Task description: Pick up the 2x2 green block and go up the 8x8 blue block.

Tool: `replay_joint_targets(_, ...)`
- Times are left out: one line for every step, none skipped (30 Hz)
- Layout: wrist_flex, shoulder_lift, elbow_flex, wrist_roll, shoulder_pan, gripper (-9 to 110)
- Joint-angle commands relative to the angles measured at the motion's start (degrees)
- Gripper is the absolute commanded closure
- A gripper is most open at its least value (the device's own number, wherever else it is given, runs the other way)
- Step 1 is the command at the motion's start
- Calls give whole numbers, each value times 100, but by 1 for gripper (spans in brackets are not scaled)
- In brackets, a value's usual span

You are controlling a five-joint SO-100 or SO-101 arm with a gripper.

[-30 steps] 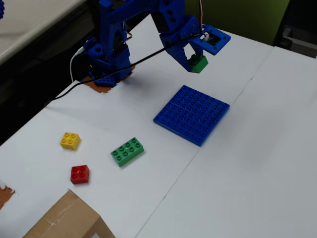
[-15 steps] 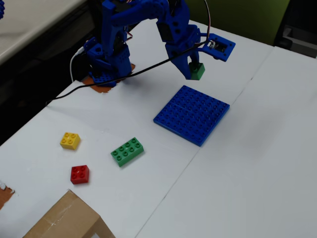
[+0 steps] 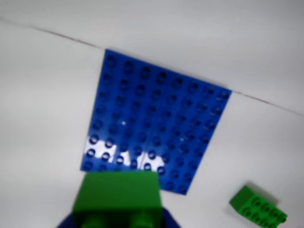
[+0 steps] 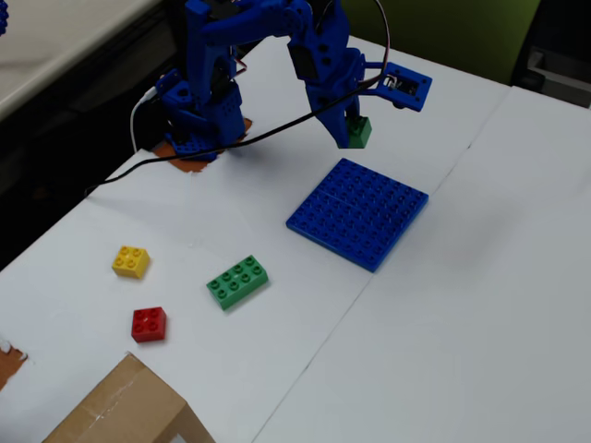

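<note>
1. The blue arm (image 4: 268,55) fills the upper middle of the fixed view, reaching from its base at the upper left toward the right.
2. Its gripper (image 4: 354,129) is clamped on the small green block (image 4: 360,132), which hangs in the air just above the upper edge of the blue plate (image 4: 358,213).
3. In the wrist view the small green block (image 3: 118,195) sits at the bottom centre of the frame, blurred and close to the lens, with dark blue gripper parts showing at its lower corners.
4. The blue plate (image 3: 156,121) lies flat on the white table (image 3: 42,118) and takes up the middle of the wrist view; its near edge is partly covered by the held block.
5. No brick rests on the plate in either view.
6. A long green brick (image 4: 238,281) lies on the table in the lower left part of the fixed view, well apart from the plate; in the wrist view it appears in the lower right corner (image 3: 258,205).
7. A yellow brick (image 4: 131,261) and a red brick (image 4: 149,324) lie further left in the fixed view, near each other but apart.
8. A cardboard box (image 4: 125,411) shows its corner at the bottom left edge of the fixed view.
9. A thin seam in the table runs diagonally past the plate in both views.
10. A black cable (image 4: 240,146) trails from the arm across the table toward the left in the fixed view.
</note>
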Motion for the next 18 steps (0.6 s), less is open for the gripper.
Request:
replay_joint_targets(220,334,26,-79,35,102)
replay_joint_targets(220,334,35,-88,35,102)
replay_joint_targets(220,343,35,-105,44,102)
replay_joint_targets(220,343,35,-114,53,102)
replay_joint_targets(220,343,44,-123,62,102)
replay_joint_targets(220,343,44,-132,70,102)
replay_joint_targets(220,343,44,-141,79,102)
replay_joint_targets(220,343,44,-158,79,102)
replay_joint_targets(220,343,44,-185,97,102)
replay_joint_targets(220,334,35,-211,97,102)
replay_joint_targets(229,308,9,-211,105,102)
replay_joint_targets(229,290,-18,-220,105,102)
replay_joint_targets(229,281,-35,-229,114,102)
replay_joint_targets(229,281,-44,-229,105,102)
replay_joint_targets(229,281,-62,-185,88,102)
replay_joint_targets(229,272,-70,-149,70,102)
replay_joint_targets(220,272,-79,-97,35,102)
replay_joint_targets(220,272,-79,-70,26,102)
